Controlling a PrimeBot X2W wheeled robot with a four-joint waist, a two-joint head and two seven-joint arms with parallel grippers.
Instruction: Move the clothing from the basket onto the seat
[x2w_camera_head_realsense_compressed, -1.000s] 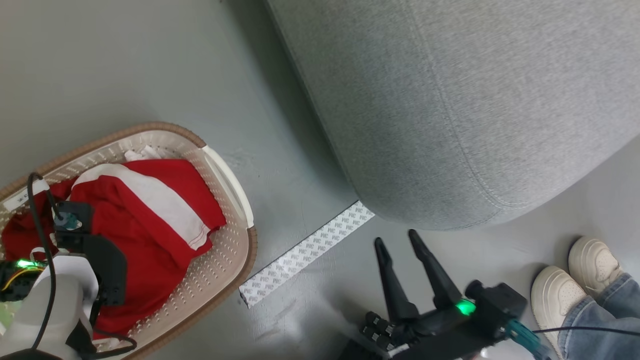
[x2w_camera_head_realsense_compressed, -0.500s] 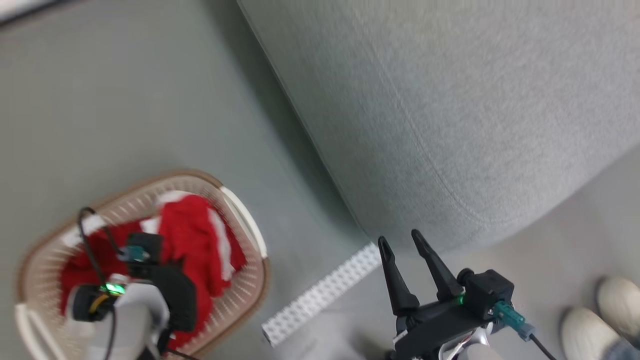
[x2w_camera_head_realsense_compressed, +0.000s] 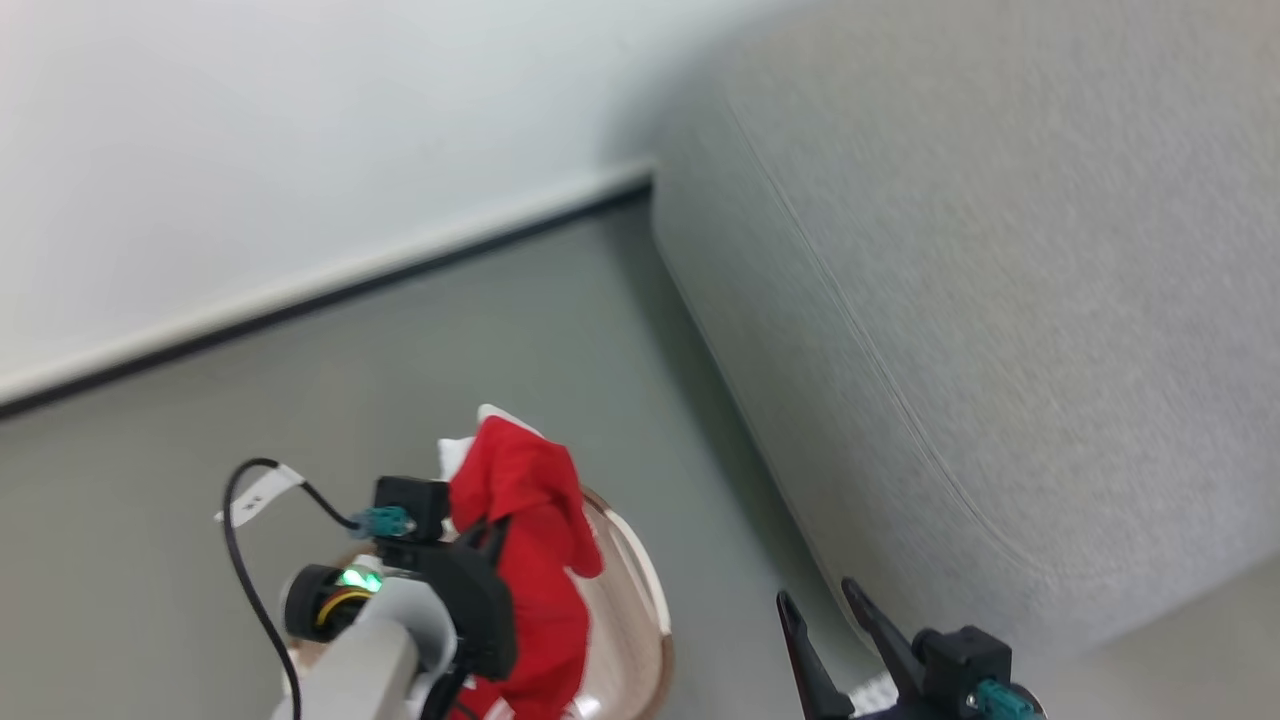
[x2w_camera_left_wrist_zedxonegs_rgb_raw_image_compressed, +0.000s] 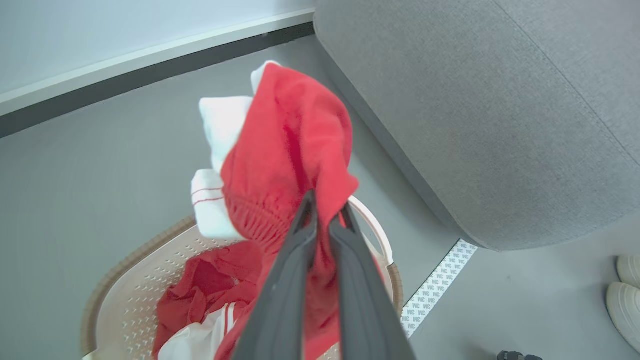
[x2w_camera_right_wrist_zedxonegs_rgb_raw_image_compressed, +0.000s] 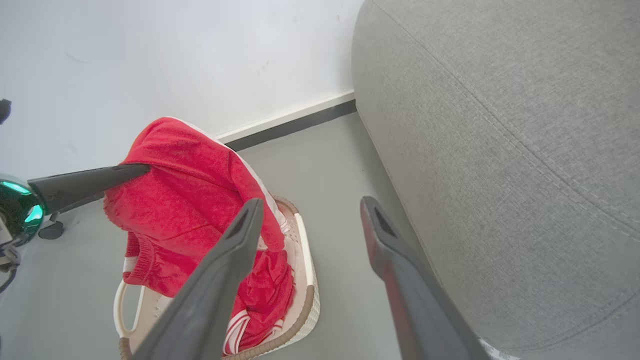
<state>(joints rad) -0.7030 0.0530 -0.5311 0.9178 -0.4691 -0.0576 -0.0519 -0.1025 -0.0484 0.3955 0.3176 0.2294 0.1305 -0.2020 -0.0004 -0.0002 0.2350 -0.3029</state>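
My left gripper (x2w_camera_left_wrist_zedxonegs_rgb_raw_image_compressed: 326, 212) is pinched hard on a red garment (x2w_camera_left_wrist_zedxonegs_rgb_raw_image_compressed: 292, 145) — its 2 fingers all but meet, with a fold of cloth caught between the tips. The garment is up in the air above the basket (x2w_camera_left_wrist_zedxonegs_rgb_raw_image_compressed: 127, 260), bunched over my fingertips, with a white part on its left side and a gathered band just under that. Its lower end trails down toward the basket; I cannot tell whether it touches what lies there. More red clothing (x2w_camera_left_wrist_zedxonegs_rgb_raw_image_compressed: 200, 285) with white stripes sits in the basket's bottom. The basket stands on the grey floor (x2w_camera_left_wrist_zedxonegs_rgb_raw_image_compressed: 100, 165), left of the seat (x2w_camera_left_wrist_zedxonegs_rgb_raw_image_compressed: 500, 110) and apart from it, a lane of floor between the 2. The seat's top is far bigger than the basket and its rounded near corner bulges out over the floor.

My right gripper (x2w_camera_right_wrist_zedxonegs_rgb_raw_image_compressed: 312, 205) is spread wide with nothing in it — low at the near right, fingers pointing at the floor beside the seat's left flank. A strip of white printed tape (x2w_camera_left_wrist_zedxonegs_rgb_raw_image_compressed: 435, 287) lies on the floor, running from under the seat's near corner toward the basket. 2 pale shoes (x2w_camera_left_wrist_zedxonegs_rgb_raw_image_compressed: 625, 295) stand at the near right. At the far side a white wall (x2w_camera_left_wrist_zedxonegs_rgb_raw_image_compressed: 125, 35) meets the floor along a dark baseboard (x2w_camera_left_wrist_zedxonegs_rgb_raw_image_compressed: 150, 81).
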